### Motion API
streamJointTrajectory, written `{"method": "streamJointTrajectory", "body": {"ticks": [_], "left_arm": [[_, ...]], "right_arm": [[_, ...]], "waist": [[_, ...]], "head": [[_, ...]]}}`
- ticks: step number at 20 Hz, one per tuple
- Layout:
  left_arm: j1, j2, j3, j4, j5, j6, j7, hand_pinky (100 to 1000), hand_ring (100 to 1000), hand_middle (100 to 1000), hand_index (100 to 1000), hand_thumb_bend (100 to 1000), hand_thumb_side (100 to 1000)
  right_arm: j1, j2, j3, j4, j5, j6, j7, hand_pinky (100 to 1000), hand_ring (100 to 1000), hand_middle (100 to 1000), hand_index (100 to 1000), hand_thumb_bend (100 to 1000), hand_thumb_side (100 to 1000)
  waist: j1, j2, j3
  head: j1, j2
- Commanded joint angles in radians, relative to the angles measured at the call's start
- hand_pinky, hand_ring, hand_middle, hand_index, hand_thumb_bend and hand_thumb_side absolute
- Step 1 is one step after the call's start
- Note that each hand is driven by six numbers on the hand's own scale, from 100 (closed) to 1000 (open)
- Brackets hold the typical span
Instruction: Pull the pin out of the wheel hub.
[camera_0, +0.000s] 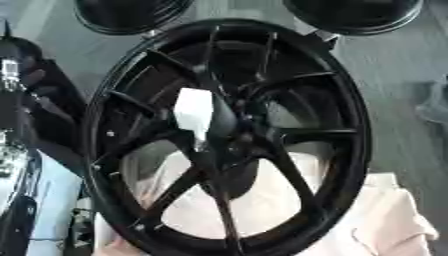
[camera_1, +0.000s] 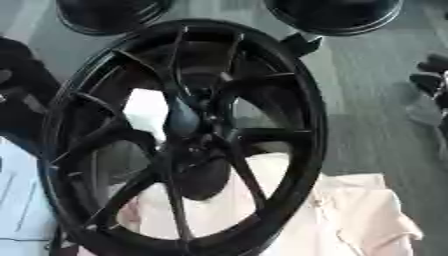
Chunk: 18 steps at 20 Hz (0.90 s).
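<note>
The black wheel (camera_0: 229, 135) stands upright, filling the view, its hub (camera_0: 229, 131) at centre with a white block (camera_0: 194, 113) just beside it, no pin discernible; the hands show only at the edges, so the reach seems not begun: next, locate and grasp the pin.

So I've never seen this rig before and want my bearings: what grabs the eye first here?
A large black spoked alloy wheel fills the middle of both views. A white blocky piece sits by its hub, and a pale pink cloth lies beneath at lower right. Two more dark round wheels sit at the top edge.
</note>
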<state>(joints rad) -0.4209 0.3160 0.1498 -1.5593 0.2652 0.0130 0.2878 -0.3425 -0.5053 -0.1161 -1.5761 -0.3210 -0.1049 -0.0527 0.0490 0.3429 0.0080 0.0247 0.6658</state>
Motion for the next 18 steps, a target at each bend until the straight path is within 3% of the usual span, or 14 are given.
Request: {"method": "streamJointTrajectory", "body": {"ticks": [1, 14, 18], "left_arm": [[-0.007, 0.022, -0.001, -0.016, 0.008, -0.001, -0.002, 627, 767, 753, 714, 341, 698], [-0.036, 0.03, -0.008, -0.042, -0.008, -0.007, -0.015, 629, 769, 757, 715, 337, 682], [-0.082, 0.098, -0.026, -0.092, -0.003, -0.002, -0.043, 630, 770, 758, 716, 325, 656]], "right_arm": [[-0.007, -0.028, -0.005, -0.022, 0.005, 0.003, -0.003, 896, 764, 732, 792, 100, 687], [-0.004, -0.029, -0.012, -0.022, 0.005, 0.002, -0.01, 896, 764, 731, 791, 100, 690], [0.003, -0.032, -0.014, -0.023, 0.008, 0.002, -0.013, 896, 764, 731, 791, 100, 692]], "waist": [[-0.002, -0.02, -0.001], [-0.001, -0.013, -0.013], [0.003, -0.015, -0.015]], "head": [[-0.007, -0.002], [-0.043, -0.003], [-0.048, 0.0]]}}
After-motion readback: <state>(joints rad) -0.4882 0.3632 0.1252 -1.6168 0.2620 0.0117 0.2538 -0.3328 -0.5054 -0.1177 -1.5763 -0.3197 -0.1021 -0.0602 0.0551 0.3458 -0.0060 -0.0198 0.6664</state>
